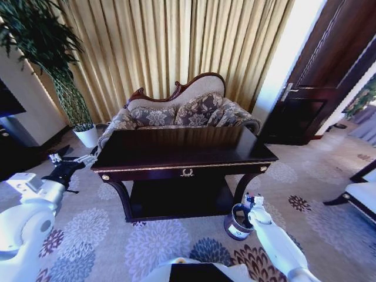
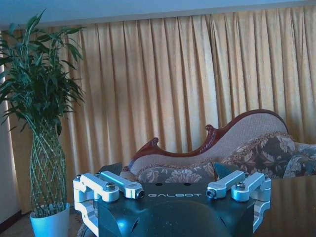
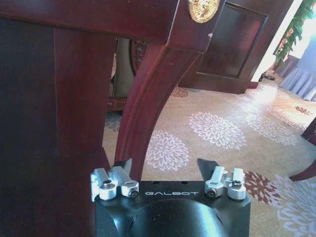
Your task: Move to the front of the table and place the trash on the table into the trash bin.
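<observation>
At centre frame in the head view, the table point(image 1: 184, 154) is seen, dark and glossy, with its gold drawer pull facing the camera; no bottle or paper can be made out on its top. Lower right of centre, the trash bin point(image 1: 237, 222) is stood on the patterned carpet point(image 1: 106, 235), just beside the table's right front leg. The right gripper point(image 1: 253, 203) is held at the bin's rim, lower right of the frame; in the right wrist view its fingers point(image 3: 122, 166) are spread apart, nothing between them, before the curved table leg point(image 3: 148, 103). The left gripper point(image 1: 75, 158) is raised at mid left, off the table's left corner, fingers point(image 2: 111, 168) likewise spread and empty. Behind the table a sofa point(image 1: 188, 108) is noted, and a potted plant point(image 1: 70, 88) at upper left.
</observation>
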Tool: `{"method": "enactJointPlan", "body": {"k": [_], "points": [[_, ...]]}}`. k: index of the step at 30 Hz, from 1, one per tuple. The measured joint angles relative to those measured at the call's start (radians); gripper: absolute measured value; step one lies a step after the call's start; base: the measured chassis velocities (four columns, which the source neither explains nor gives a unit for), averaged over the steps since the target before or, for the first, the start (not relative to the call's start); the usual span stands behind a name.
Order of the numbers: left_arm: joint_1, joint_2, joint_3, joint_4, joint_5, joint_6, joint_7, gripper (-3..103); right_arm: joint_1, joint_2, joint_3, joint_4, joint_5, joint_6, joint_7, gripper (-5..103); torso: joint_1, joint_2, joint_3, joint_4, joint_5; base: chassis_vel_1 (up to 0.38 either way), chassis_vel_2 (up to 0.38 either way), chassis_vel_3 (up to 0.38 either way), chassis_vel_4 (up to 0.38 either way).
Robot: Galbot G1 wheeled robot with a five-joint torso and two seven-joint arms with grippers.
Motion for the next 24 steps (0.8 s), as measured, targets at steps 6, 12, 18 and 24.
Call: {"method": "enactJointPlan", "body": {"k": [6,12,18,24], "points": [[-0.003,0.006,0.0,0.0,-0.001,-0.001,0.0,100,-0.03,-0.015,0.005,0.034,0.002,-0.001,0.0,94,0.0,0.0,0.0,0.0,0.0,0.0,0.0,0.0,0.0],[-0.004,0.01,0.002,-0.005,-0.003,-0.002,-0.001,100,-0.065,-0.029,0.022,0.072,0.02,-0.008,0.002,100,0.0,0.0,0.0,0.0,0.0001,0.0,0.0,0.0,0.0],[0.0,0.008,0.001,-0.013,-0.004,-0.002,-0.001,100,-0.104,-0.037,0.045,0.109,0.032,-0.018,0.001,100,0.0,0.0,0.0,0.0,0.0002,0.0,0.0,0.0,0.0],[0.001,0.002,-0.001,-0.02,-0.004,-0.002,-0.002,100,-0.148,-0.053,0.074,0.179,0.082,-0.02,-0.002,100,0.0,0.0,0.0,0.0003,0.0004,0.0,0.0,0.0,0.0]]}}
